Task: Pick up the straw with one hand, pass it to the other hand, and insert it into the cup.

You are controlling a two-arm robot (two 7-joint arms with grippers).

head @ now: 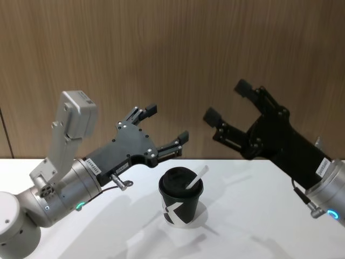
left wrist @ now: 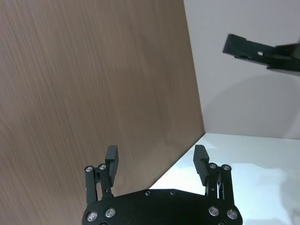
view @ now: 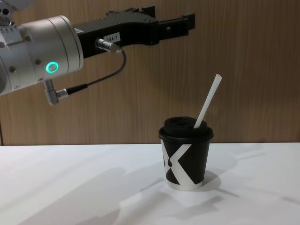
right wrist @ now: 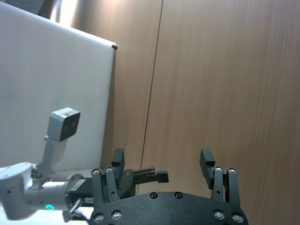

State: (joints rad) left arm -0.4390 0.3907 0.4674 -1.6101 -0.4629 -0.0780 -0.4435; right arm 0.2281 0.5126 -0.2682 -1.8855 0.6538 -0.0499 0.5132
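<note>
On the table [view: 70, 187], one cup [view: 185, 157], one straw [view: 208, 102] inside.

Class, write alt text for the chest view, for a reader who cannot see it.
A black cup with a white X stands on a white table, a white straw leaning out of its lid. The left gripper hangs open above and to the left, holding nothing.

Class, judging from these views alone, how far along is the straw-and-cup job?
Done: the straw stands tilted in the lid of the cup, which sits upright on the table. In hand: nothing; the left gripper and right gripper are both open, raised above the cup. Left: apparently nothing beyond parking the arms.
</note>
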